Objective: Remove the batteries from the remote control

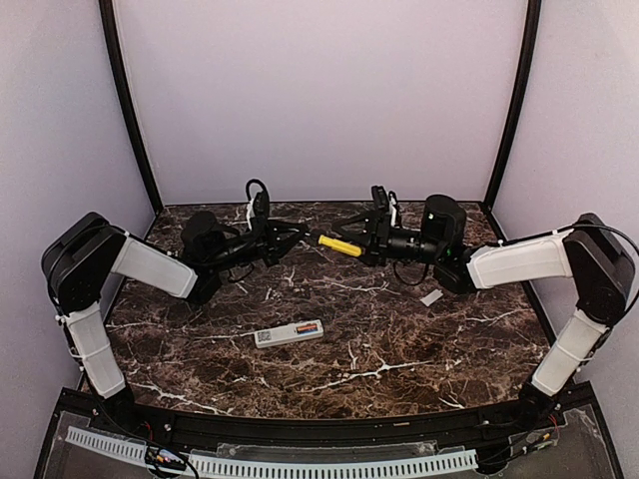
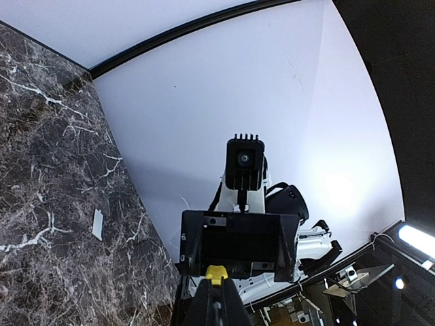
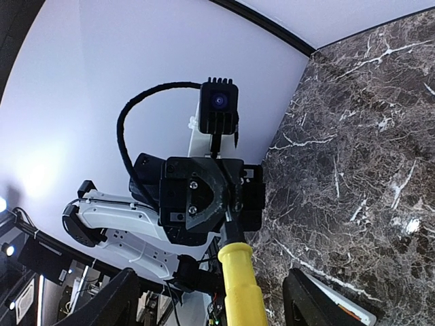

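The remote control (image 1: 289, 334) lies flat on the worktop (image 1: 399, 349), batteries (image 1: 307, 327) showing at one end. We judge it light, stiff and slippery, best pinched across its long edges. Our left gripper (image 1: 298, 237) clamps the yellow stick tool (image 1: 340, 245); the right gripper (image 1: 361, 242) holds its jaws apart around it.
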